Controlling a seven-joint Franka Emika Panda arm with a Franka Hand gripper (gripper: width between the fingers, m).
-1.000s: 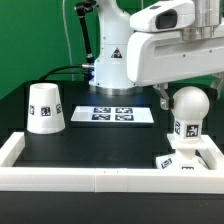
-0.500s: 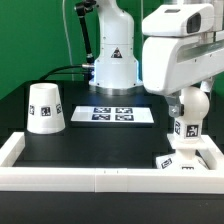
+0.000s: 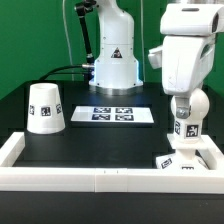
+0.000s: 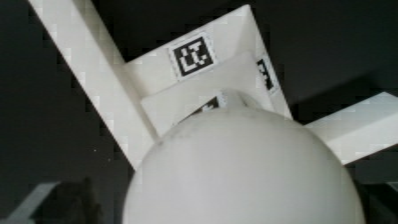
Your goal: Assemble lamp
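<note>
Arm: the big white robot arm (image 3: 190, 55) hangs over the exterior view's right side of the black table (image 3: 100, 140), directly above the bulb.
Gripper: the gripper (image 3: 186, 103) sits low behind the bulb's round top, mostly hidden by the wrist housing; its fingers are apart; I cannot tell whether they touch the bulb.
Bulb: the bulb (image 3: 185, 120) stands upright on its short stem at the near right, 1 tag on the stem facing the camera. In the wrist view its rounded dome (image 4: 231, 170) fills the lower part of the picture.
Base: the flat square base (image 3: 185, 160) lies under the bulb in the near right corner, against the white rail (image 3: 100, 180); the wrist view shows its tagged face (image 4: 205, 60).
Shade: the cup-shaped shade (image 3: 44, 108) stands mouth down at the left, well apart from the bulb, with 3 tags showing.
Marker board: the marker board (image 3: 112, 115) lies flat at the table's middle, between shade and bulb.
</note>
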